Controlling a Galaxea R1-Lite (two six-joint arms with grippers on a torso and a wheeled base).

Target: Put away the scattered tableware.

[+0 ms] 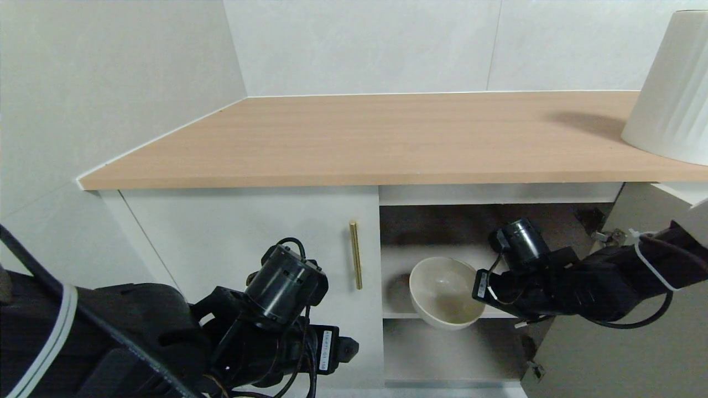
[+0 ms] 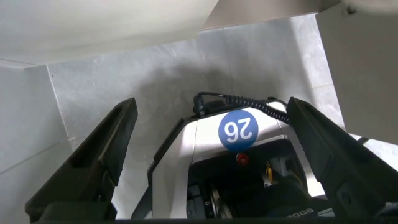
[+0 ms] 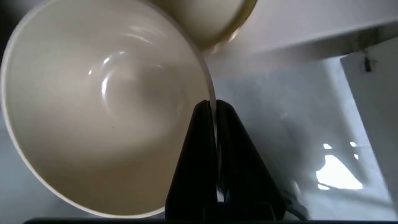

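Note:
A cream bowl [image 1: 444, 291] hangs tilted in the open right half of the white cabinet, level with the inner shelf [image 1: 398, 260]. My right gripper [image 1: 480, 293] is shut on its rim from the right. In the right wrist view the dark fingers [image 3: 205, 143] pinch the rim of the bowl [image 3: 106, 99], and a second cream rounded piece [image 3: 208, 18] lies just beyond it. My left gripper [image 1: 345, 351] sits low in front of the closed left door. Its fingers [image 2: 118, 143] stand wide apart with nothing between them.
The closed left door [image 1: 249, 232] carries a gold handle [image 1: 355, 254]. The open right door [image 1: 603, 354] swings out on the right, beside my right arm. A white ribbed lampshade [image 1: 675, 88] stands on the wooden countertop [image 1: 359, 138] at far right. A lower compartment [image 1: 448, 351] lies under the shelf.

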